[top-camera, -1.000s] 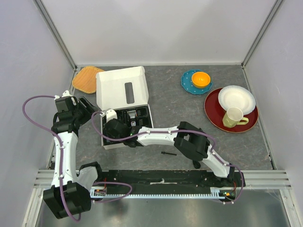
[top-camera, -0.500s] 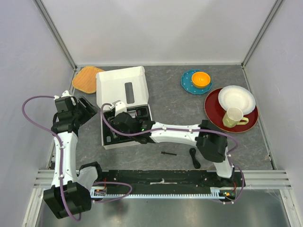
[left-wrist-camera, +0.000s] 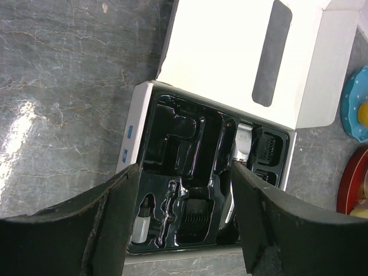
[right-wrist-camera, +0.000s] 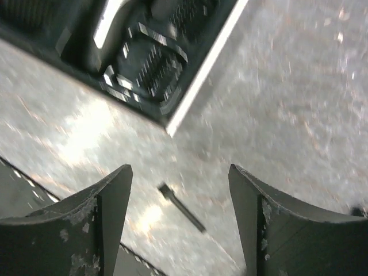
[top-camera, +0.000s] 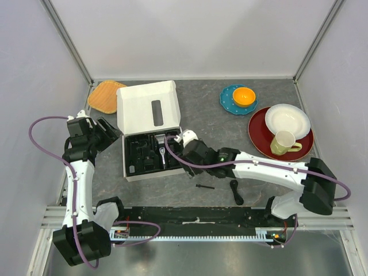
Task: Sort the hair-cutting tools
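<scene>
Your left gripper (left-wrist-camera: 184,172) is wide open, empty, beside the white cardboard box (top-camera: 150,175). The black-and-silver electric clipper (top-camera: 163,150) sits in its black moulded tray (top-camera: 138,152). Your right gripper (right-wrist-camera: 178,169) is open, empty, at the box's right edge. The thin black brush (top-camera: 204,186) and black cable (top-camera: 236,192) lie on the grey table (top-camera: 230,132).

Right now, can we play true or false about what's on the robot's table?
1. The clipper lies in the black tray. True.
2. The right gripper is holding the thin brush. False: it is open and empty, and the brush lies on the table.
3. The white lid is shut. False: it stands open.
4. The orange bowl sits on the blue plate. True.
5. The cup stands on the bare table. False: it stands on the red plate.
</scene>
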`<action>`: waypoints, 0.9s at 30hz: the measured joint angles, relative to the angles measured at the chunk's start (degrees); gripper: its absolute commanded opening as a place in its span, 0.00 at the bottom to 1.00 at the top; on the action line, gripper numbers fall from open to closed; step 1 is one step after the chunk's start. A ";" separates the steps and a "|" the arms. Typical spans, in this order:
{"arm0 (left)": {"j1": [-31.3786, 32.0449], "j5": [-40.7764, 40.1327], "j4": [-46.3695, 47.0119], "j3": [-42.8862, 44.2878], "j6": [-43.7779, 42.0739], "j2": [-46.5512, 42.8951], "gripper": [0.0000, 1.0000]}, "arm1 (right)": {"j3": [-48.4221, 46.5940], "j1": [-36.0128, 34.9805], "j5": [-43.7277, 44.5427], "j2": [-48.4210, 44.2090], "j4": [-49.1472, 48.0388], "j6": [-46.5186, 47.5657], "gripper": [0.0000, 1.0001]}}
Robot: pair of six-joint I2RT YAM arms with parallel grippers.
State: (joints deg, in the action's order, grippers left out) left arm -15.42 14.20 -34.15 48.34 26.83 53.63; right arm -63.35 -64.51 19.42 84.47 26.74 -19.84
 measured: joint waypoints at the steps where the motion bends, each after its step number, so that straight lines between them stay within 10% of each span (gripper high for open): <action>1: 0.00 0.15 0.02 0.00 0.00 0.00 0.72 | 1.22 0.00 -0.33 -1.16 1.40 0.42 0.77; 27: -0.20 2.21 0.17 -0.50 0.00 0.39 0.72 | 5.07 1.55 -16.83 11.21 12.07 18.21 0.66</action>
State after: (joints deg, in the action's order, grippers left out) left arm -15.62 16.40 -33.98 47.83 26.83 54.02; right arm -58.28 -62.96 2.59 95.68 38.81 -1.63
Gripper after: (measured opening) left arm 0.718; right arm 0.684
